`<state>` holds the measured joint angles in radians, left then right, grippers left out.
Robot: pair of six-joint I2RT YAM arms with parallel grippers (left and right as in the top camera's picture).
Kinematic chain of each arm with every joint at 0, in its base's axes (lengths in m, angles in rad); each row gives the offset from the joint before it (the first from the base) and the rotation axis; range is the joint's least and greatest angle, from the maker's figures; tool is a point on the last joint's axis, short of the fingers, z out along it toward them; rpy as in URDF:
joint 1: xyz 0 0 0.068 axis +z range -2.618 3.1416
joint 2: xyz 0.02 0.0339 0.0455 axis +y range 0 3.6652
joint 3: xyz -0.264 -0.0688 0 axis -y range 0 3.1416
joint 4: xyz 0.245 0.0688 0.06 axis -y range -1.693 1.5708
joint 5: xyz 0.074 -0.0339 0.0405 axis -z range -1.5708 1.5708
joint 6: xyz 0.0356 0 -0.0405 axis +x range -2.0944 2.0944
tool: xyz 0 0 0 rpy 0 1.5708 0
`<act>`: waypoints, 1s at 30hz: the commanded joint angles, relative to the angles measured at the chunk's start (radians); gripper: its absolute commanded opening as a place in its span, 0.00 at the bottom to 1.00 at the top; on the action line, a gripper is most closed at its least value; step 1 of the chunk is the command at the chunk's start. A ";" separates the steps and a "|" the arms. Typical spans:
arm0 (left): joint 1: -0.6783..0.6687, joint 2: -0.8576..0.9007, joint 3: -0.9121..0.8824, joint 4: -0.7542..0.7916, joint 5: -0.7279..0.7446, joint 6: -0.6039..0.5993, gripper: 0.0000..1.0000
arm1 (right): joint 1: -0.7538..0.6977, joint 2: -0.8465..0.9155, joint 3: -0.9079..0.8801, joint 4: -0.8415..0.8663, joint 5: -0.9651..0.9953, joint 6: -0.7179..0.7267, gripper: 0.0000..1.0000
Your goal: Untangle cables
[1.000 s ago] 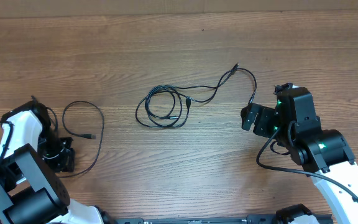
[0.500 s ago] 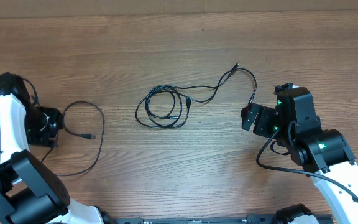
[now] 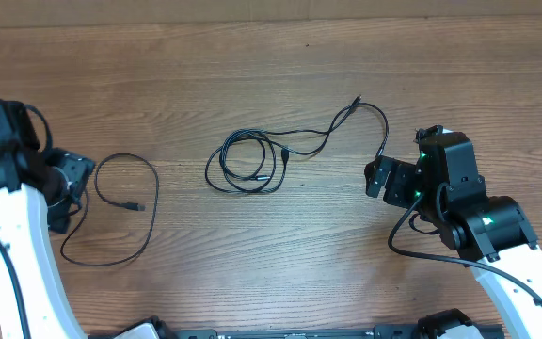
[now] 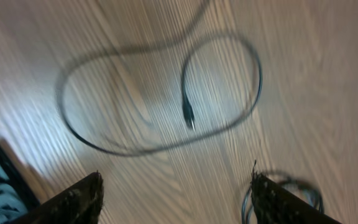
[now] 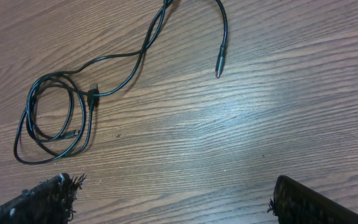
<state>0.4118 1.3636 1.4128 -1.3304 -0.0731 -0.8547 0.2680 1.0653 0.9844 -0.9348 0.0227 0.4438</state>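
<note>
Two groups of thin black cables lie on the wooden table. A single cable [image 3: 149,202] curves in an open loop at the left, and its plug [image 4: 188,117] shows blurred in the left wrist view. My left gripper [image 3: 73,181] hangs just left of this loop, open, with nothing between its fingers [image 4: 79,200]. A coiled bundle [image 3: 243,165] lies in the middle; one strand runs right to a plug [image 3: 381,151]. My right gripper [image 3: 384,177] is just below that plug, open and empty. The right wrist view shows the bundle [image 5: 55,118] and the plug [image 5: 218,65] ahead of it.
The thick black cable [image 3: 412,235] of the right arm loops beside its wrist. The table's far edge [image 3: 271,19] runs along the top. Bare wood [image 3: 252,254] lies in front of the bundle.
My left gripper has opened and risen, moving a little toward the far side. The right arm has not moved.
</note>
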 commanded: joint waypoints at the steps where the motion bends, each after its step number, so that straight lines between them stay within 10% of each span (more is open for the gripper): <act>1: -0.001 0.006 0.000 0.048 -0.208 0.034 0.86 | -0.005 -0.002 0.010 0.005 -0.002 -0.003 1.00; 8: 0.000 0.136 -0.063 0.307 -0.066 0.518 0.86 | -0.005 -0.002 0.010 0.005 -0.002 -0.003 1.00; 10: 0.000 0.189 -0.065 0.385 -0.028 0.628 1.00 | -0.005 -0.002 0.010 0.005 -0.002 -0.003 1.00; 20: 0.051 0.332 -0.187 0.545 -0.018 0.759 0.85 | -0.005 -0.002 0.010 0.005 -0.002 -0.003 1.00; 30: 0.091 0.336 -0.431 0.859 0.142 0.900 1.00 | -0.005 -0.002 0.010 0.005 -0.002 -0.002 1.00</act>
<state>0.5102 1.6901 1.0252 -0.5400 0.0410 -0.0128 0.2680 1.0653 0.9844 -0.9348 0.0227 0.4438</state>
